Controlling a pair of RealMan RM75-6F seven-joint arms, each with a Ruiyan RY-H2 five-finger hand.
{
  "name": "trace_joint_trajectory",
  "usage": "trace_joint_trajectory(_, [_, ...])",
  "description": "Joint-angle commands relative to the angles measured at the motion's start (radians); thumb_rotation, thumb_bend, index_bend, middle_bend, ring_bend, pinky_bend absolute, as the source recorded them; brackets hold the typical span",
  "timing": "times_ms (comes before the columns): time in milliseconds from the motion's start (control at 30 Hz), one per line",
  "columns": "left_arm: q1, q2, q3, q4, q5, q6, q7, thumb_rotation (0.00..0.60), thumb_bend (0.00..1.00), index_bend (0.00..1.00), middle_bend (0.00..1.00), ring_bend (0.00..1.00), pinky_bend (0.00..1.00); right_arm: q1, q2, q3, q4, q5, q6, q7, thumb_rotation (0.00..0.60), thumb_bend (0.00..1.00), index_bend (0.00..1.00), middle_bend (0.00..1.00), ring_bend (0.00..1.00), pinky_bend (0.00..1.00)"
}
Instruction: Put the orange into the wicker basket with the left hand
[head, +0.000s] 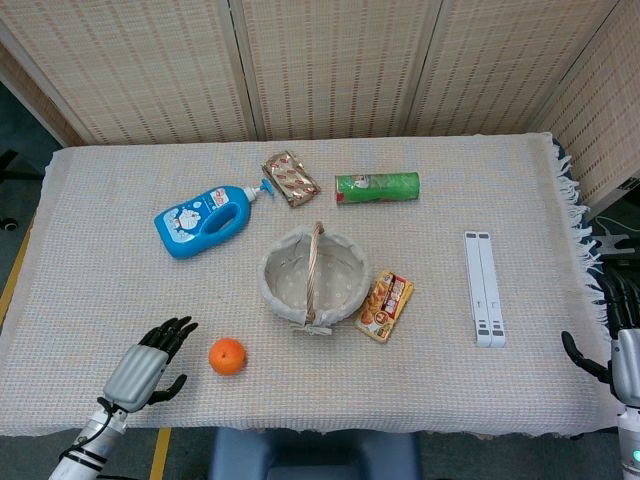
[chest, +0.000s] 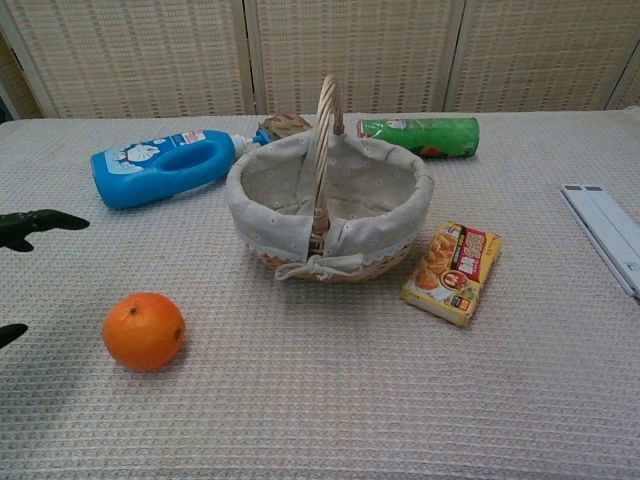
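The orange (head: 227, 356) lies on the woven cloth near the table's front edge; in the chest view the orange (chest: 143, 330) sits low on the left. The wicker basket (head: 312, 279) with its pale liner and upright handle stands mid-table, empty; the chest view shows the basket (chest: 328, 205) from the side. My left hand (head: 146, 366) hovers just left of the orange, fingers spread, holding nothing; only its dark fingertips (chest: 32, 221) show at the chest view's left edge. My right hand (head: 622, 352) stays at the table's far right edge, fingers apart.
A blue detergent bottle (head: 208, 220) lies behind the orange to the left. A snack packet (head: 386, 305) sits right of the basket. A green can (head: 377, 187) and a foil pouch (head: 290, 178) lie at the back. A white folded stand (head: 483, 287) is on the right.
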Motion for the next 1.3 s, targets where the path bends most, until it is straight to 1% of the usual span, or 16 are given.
trace_joint_trajectory(33, [-0.027,-0.041,-0.013,-0.009,-0.041,-0.044,0.038,0.6,0.39,0.0,0.0,0.0,0.15,0.002,0.003,0.004,-0.002,0.006,-0.005,0.001,0.6,0.21,0.0,0.0,0.0,0.16])
trace_joint_trajectory(167, [-0.046,-0.098,-0.023,0.007,-0.099,-0.084,0.081,0.6,0.39,0.0,0.0,0.0,0.15,0.0,0.003,0.001,0.0,-0.001,0.001,0.006,0.6,0.21,0.0,0.0,0.0,0.16])
trace_joint_trajectory(300, [-0.055,-0.164,-0.032,0.064,-0.128,-0.088,0.123,0.6,0.39,0.0,0.0,0.0,0.14,-0.002,0.003,0.0,0.002,-0.004,0.003,0.012,0.6,0.21,0.0,0.0,0.0,0.16])
trace_joint_trajectory(467, [-0.072,-0.217,-0.034,0.119,-0.171,-0.117,0.143,0.6,0.39,0.0,0.0,0.0,0.13,-0.001,0.004,0.001,0.001,-0.001,-0.001,0.012,0.6,0.21,0.0,0.0,0.0,0.16])
trace_joint_trajectory(667, [-0.081,-0.255,-0.029,0.164,-0.177,-0.119,0.148,0.6,0.39,0.0,0.0,0.0,0.12,0.0,0.005,0.0,0.0,-0.001,-0.006,0.009,0.6,0.21,0.0,0.0,0.0,0.16])
trace_joint_trajectory(767, [-0.076,-0.277,-0.03,0.187,-0.166,-0.094,0.148,0.6,0.38,0.0,0.0,0.0,0.12,0.0,0.006,0.0,-0.001,0.0,-0.007,0.012,0.6,0.21,0.0,0.0,0.0,0.16])
trace_joint_trajectory(800, [-0.074,-0.285,-0.03,0.194,-0.162,-0.085,0.145,0.6,0.38,0.0,0.0,0.02,0.12,0.0,0.006,0.0,-0.001,0.001,-0.007,0.013,0.6,0.21,0.0,0.0,0.0,0.16])
trace_joint_trajectory(867, [-0.073,-0.294,-0.028,0.206,-0.161,-0.08,0.137,0.6,0.38,0.0,0.01,0.09,0.13,0.0,0.006,0.001,0.0,0.001,-0.006,0.014,0.6,0.21,0.0,0.0,0.0,0.16])
trace_joint_trajectory(933, [-0.073,-0.297,-0.027,0.21,-0.166,-0.082,0.137,0.6,0.38,0.01,0.05,0.18,0.14,-0.001,0.006,0.002,0.0,0.002,-0.005,0.015,0.6,0.21,0.0,0.0,0.0,0.16])
trace_joint_trajectory(967, [-0.074,-0.299,-0.026,0.211,-0.171,-0.085,0.138,0.6,0.38,0.01,0.07,0.2,0.15,-0.001,0.006,0.002,0.001,0.002,-0.005,0.016,0.6,0.21,0.0,0.0,0.0,0.16])
trace_joint_trajectory(1100, [-0.076,-0.304,-0.027,0.213,-0.185,-0.088,0.141,0.6,0.38,0.1,0.14,0.29,0.18,0.0,0.006,0.002,0.001,0.002,-0.006,0.016,0.6,0.21,0.0,0.0,0.0,0.16])
trace_joint_trajectory(1200, [-0.076,-0.305,-0.027,0.214,-0.186,-0.087,0.141,0.6,0.38,0.14,0.17,0.31,0.19,0.0,0.006,0.002,0.001,0.002,-0.006,0.016,0.6,0.21,0.0,0.0,0.0,0.16])
trace_joint_trajectory(1300, [-0.074,-0.31,-0.03,0.215,-0.184,-0.077,0.137,0.6,0.38,0.22,0.22,0.37,0.23,0.0,0.005,0.002,0.001,0.002,-0.007,0.015,0.6,0.21,0.0,0.0,0.0,0.16])
